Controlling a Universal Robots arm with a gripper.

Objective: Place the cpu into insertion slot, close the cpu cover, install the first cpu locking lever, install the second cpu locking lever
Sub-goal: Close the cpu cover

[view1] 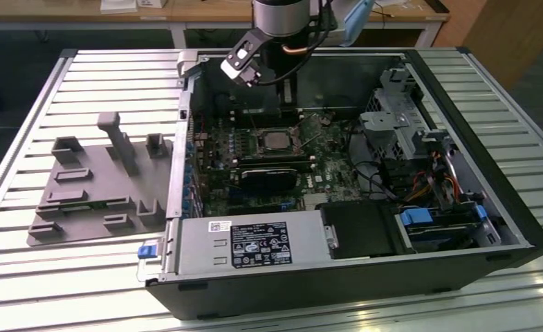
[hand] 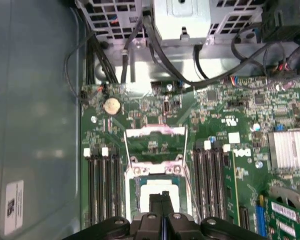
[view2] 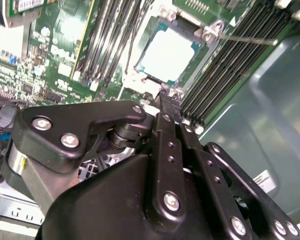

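Second wrist view: gripper (view2: pixel 165 96) pinched closed, empty, poised over insertion slot (view2: pixel 138 75) edge; cpu (view2: pixel 168 55) seated in slot. First wrist view: cpu cover (hand: pixel 155 130) open beyond slot. Risk: tips nudging cpu askew.

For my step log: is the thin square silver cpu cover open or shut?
Open: in the first wrist view the silver cpu cover is swung back, leaving the silver-grey square cpu bare.

Silver slatted metal bench (view1: pixel 520 90) catching glare at 6 o'clock, light wooden table (view1: pixel 216 12) at 12, dark floor (view1: pixel 13 55) around 10.
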